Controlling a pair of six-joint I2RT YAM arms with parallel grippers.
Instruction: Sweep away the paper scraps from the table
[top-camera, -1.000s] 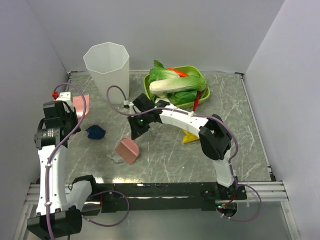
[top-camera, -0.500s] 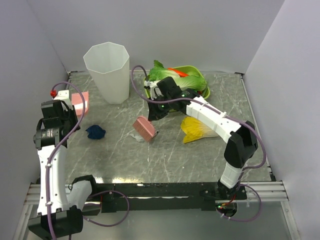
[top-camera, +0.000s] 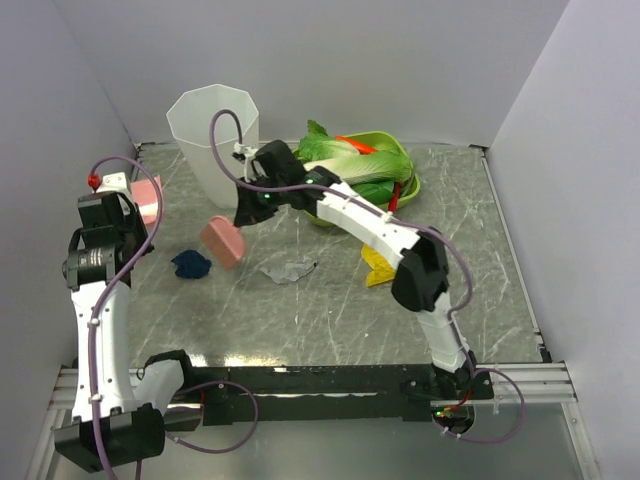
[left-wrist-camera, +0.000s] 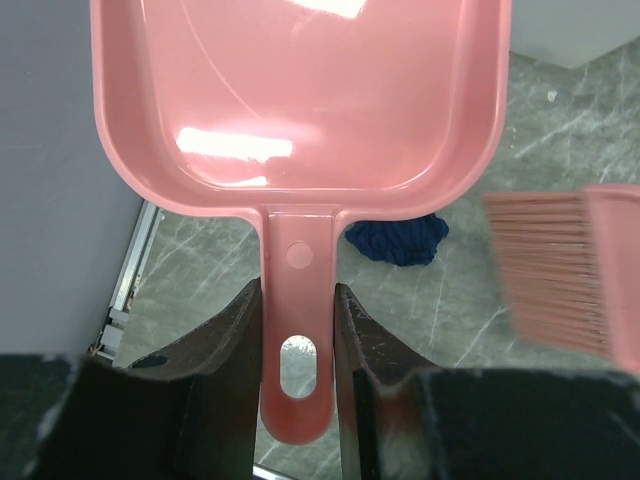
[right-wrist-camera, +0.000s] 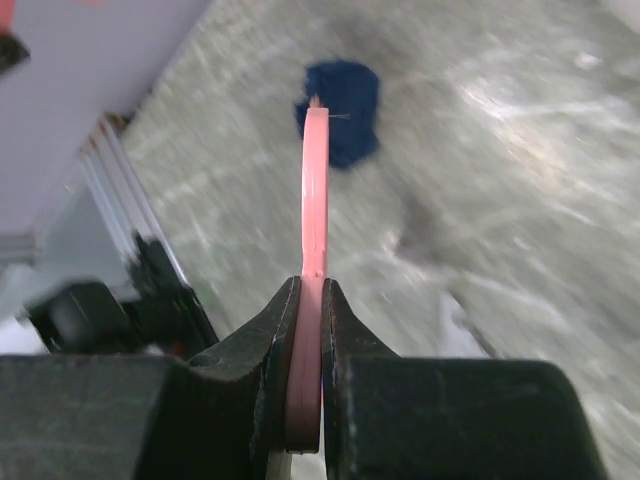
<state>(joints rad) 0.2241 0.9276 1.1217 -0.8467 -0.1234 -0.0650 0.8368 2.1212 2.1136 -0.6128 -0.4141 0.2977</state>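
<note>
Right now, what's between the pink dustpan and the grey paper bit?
The pink brush is between the dustpan and the grey scrap; the top view shows it best.

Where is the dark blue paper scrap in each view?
Top external: dark blue paper scrap left of centre, beside the pink brush.
Left wrist: centre, partly behind the pink dustpan rim.
Right wrist: upper middle, beyond the brush tip.
Shared landmark: the pink brush.

A robotics lab test cell: the marble-patterned table (top-camera: 330, 310) is boxed in by plain pale panels (top-camera: 400, 70) along its left, far and right edges; a metal rail (top-camera: 520, 377) runs along the near edge, with the left arm (top-camera: 100, 330) and right arm (top-camera: 370, 225) bolted there; purple cables (top-camera: 212, 135) loop loose; a toy cabbage (top-camera: 350, 165) fills a green tray (top-camera: 413, 186) at the far edge.
</note>
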